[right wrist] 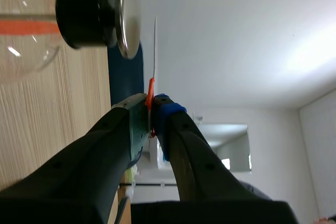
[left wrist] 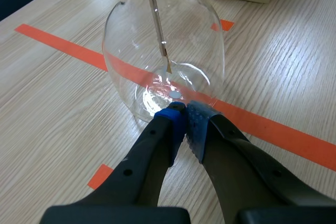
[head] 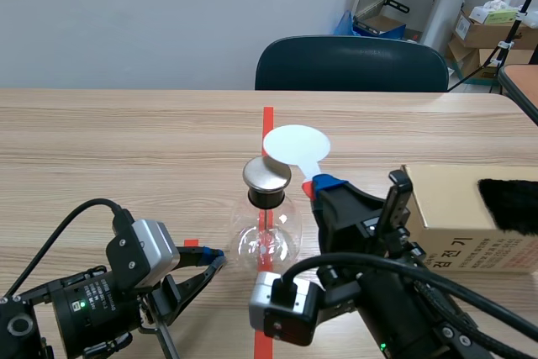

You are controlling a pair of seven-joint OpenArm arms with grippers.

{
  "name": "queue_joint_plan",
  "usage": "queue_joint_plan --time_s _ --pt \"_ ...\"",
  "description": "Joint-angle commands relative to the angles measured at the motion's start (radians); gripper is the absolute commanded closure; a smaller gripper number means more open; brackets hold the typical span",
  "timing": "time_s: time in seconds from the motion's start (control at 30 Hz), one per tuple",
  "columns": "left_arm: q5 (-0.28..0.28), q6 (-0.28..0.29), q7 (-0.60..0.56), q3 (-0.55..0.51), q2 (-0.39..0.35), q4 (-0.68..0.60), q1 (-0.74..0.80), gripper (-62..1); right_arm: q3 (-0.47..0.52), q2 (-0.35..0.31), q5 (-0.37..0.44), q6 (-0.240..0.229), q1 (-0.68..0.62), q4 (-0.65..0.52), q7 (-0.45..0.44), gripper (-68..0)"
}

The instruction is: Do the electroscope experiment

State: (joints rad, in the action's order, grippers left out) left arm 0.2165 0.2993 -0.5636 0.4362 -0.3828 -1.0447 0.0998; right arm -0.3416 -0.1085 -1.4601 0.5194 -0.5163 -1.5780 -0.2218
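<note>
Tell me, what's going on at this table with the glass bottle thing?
Two robot arms are working on an electroscope, a glass flask with a metal cap. The right pincer is clamped on the handle of a flat white disc and holds it close beside the metal cap, with a small gap as far as I can see. The left pincer is shut on nothing, its tips at the foot of the electroscope. A cardboard box sits off to the right.
</note>
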Motion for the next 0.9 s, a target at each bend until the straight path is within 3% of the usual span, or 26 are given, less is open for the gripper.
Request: queue_joint_plan --time_s 0.0,0.47,0.67,0.87 --pt "-0.01 0.0 -0.016 -0.002 0.003 -0.016 -0.009 -4.1 0.006 -0.005 -0.001 0.014 -0.002 -0.022 0.026 -1.8" --pt "-0.01 0.0 -0.016 -0.002 0.003 -0.016 -0.009 -4.1 0.066 -0.025 -0.001 0.014 -0.002 -0.022 0.095 -1.7" --pt "-0.01 0.0 -0.016 -0.002 0.003 -0.016 -0.009 -4.1 0.075 -0.025 -0.001 0.014 -0.001 -0.022 0.053 -1.7" --pt "-0.01 0.0 -0.016 -0.002 0.003 -0.016 -0.009 -4.1 0.075 -0.024 -0.001 0.034 -0.001 -0.022 -0.06 -1.8"
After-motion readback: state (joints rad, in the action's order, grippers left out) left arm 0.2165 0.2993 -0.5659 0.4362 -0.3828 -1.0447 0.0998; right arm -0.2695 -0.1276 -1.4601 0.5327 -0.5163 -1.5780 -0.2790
